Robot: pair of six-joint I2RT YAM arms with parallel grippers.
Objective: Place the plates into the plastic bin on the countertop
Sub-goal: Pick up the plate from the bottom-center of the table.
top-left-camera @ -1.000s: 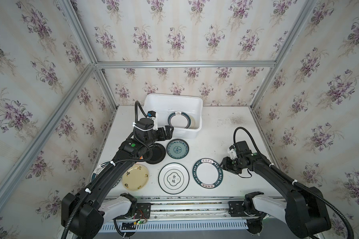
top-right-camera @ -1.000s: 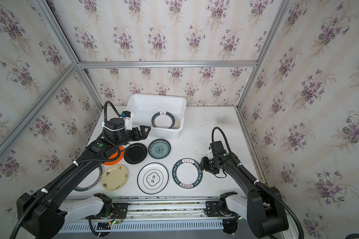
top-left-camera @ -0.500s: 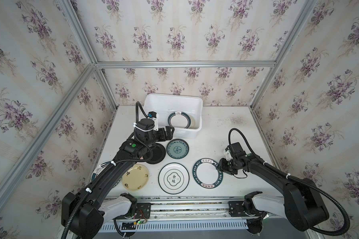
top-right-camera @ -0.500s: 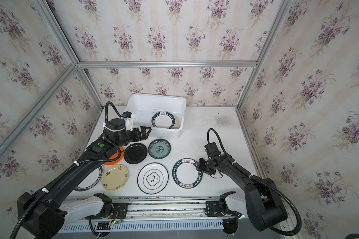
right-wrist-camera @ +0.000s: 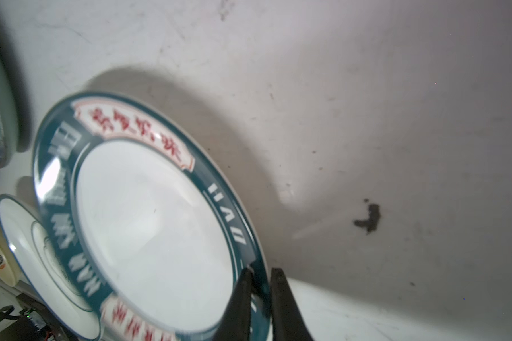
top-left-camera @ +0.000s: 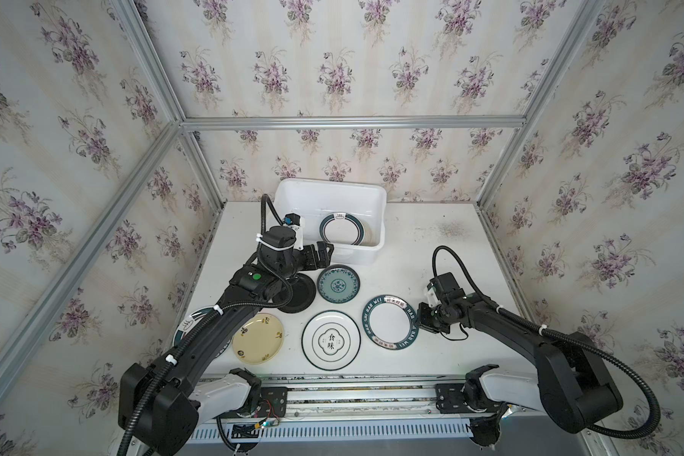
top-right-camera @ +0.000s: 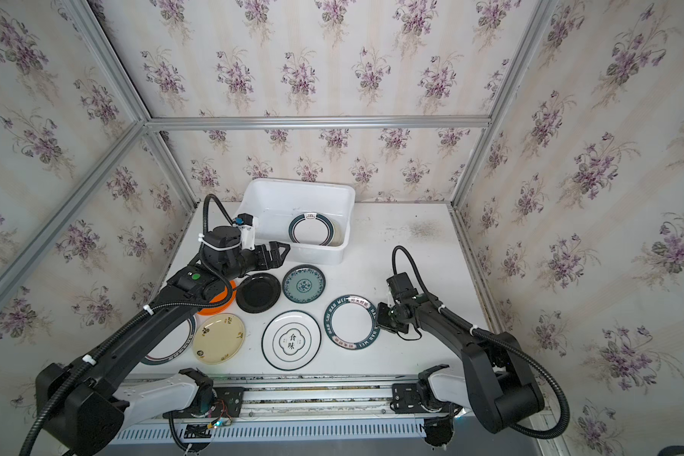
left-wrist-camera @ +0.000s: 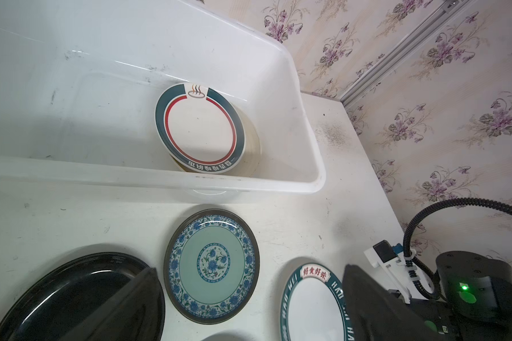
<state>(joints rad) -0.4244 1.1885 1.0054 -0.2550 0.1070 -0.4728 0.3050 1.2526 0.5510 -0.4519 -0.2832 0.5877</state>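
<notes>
My right gripper (right-wrist-camera: 260, 271) is shut on the right rim of the white plate with a lettered teal rim (top-left-camera: 389, 321) (right-wrist-camera: 148, 212), low over the countertop (top-left-camera: 431, 252). My left gripper (top-left-camera: 324, 252) (left-wrist-camera: 250, 268) hangs open and holds nothing. It is in front of the plastic bin (top-left-camera: 376, 197), above the black plate (top-left-camera: 301, 294) and the teal-patterned plate (top-left-camera: 338, 283). A teal-rimmed plate with a red ring (left-wrist-camera: 200, 127) lies in the bin on a cream one. A cream plate (top-left-camera: 257, 337) and a white plate with characters (top-left-camera: 331, 339) lie near the front edge.
An orange plate (top-right-camera: 218, 306) and another teal-rimmed plate (top-left-camera: 188, 323) lie partly hidden under my left arm. Wallpapered walls with aluminium rails close in the back and both sides. A dark stain (top-left-camera: 449, 229) marks the countertop right of the bin.
My right gripper has moved left to the lettered plate's rim and closed on it. The left arm has stayed where it was, open.
</notes>
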